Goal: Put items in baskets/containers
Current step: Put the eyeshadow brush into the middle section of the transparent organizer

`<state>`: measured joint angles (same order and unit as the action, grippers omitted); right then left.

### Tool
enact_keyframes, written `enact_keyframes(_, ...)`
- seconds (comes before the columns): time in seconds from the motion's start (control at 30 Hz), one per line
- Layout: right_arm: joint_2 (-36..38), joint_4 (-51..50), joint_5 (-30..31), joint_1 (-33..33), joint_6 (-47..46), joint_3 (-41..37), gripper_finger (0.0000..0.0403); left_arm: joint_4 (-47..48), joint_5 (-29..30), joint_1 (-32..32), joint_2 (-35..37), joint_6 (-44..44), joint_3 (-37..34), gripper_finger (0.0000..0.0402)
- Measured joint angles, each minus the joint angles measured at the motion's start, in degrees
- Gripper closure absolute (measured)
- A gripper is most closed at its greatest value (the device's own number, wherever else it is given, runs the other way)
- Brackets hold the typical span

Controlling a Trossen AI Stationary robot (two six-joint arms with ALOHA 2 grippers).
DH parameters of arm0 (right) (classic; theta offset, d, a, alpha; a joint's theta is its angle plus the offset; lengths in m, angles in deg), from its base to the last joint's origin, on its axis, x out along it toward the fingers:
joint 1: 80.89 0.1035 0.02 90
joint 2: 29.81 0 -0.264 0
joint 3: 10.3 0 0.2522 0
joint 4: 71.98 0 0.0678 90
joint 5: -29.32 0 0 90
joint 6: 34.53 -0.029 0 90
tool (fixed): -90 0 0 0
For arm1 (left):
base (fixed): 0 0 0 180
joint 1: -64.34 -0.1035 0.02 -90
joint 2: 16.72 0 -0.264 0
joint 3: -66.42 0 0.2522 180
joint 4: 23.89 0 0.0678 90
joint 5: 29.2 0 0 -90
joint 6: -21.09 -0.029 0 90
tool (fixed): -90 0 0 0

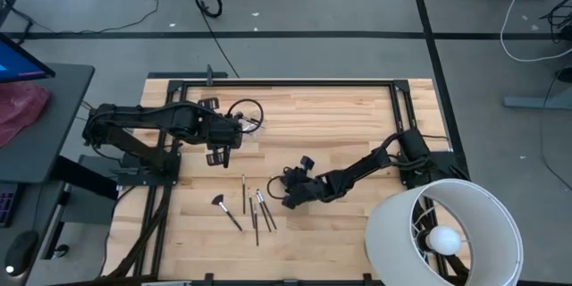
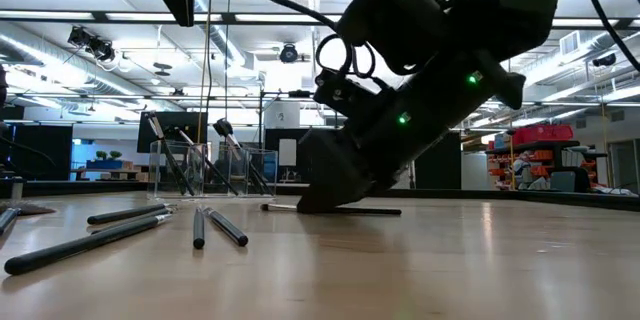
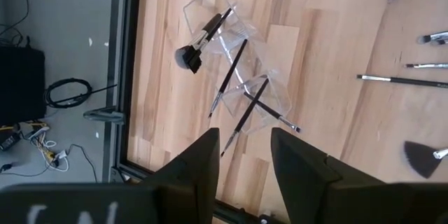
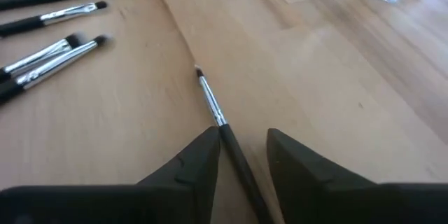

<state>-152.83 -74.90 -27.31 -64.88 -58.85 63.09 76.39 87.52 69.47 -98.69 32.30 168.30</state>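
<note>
A thin dark brush point(image 4: 210, 105) with a silver ferrule lies flat on the wooden table, also seen in the low view as the brush point(image 2: 350, 210). My right gripper point(image 4: 243, 147) is low over it, slanting down, open, with one finger on each side of the handle; I cannot tell if a finger touches it. Several more brushes point(image 4: 52, 14) lie loose just beside it point(image 1: 259, 207), among them a fan brush point(image 1: 219, 202). The clear container point(image 3: 234, 56) stands on the table's far side with several brushes point(image 3: 231, 70) leaning in it. My left gripper point(image 3: 245, 154) hangs open above it, holding nothing.
A big white lamp shade point(image 1: 447, 232) stands at the table's near right corner. A black metal frame point(image 1: 286, 80) runs along the table's edges. Bare wood lies between the container point(image 2: 215, 165) and the loose brushes point(image 2: 100, 235).
</note>
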Motion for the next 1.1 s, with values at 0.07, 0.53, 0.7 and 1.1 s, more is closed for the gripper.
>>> enact_keyframes(0.07,0.12,2.46,-0.98,-0.41,2.46,-1.33,0.0291,-0.08,0.00,0.00,0.00,0.43,0.00,0.0268)
enact_keyframes(0.53,-0.46,47.88,-29.69,-8.77,13.89,-23.14,0.0392,-38.34,-5.64,11.37,-0.04,3.43,-20.96,0.0269)
enact_keyframes(0.7,-0.95,51.76,-32.09,-8.63,16.54,-23.85,0.0392,-87.19,-5.56,14.61,-1.95,1.31,-41.91,0.0269)
enact_keyframes(1.1,-1.17,50.18,-33.28,-8.58,20.02,-18.95,0.0392,-115.44,-7.50,9.56,-17.39,0.14,-54.84,0.0269)
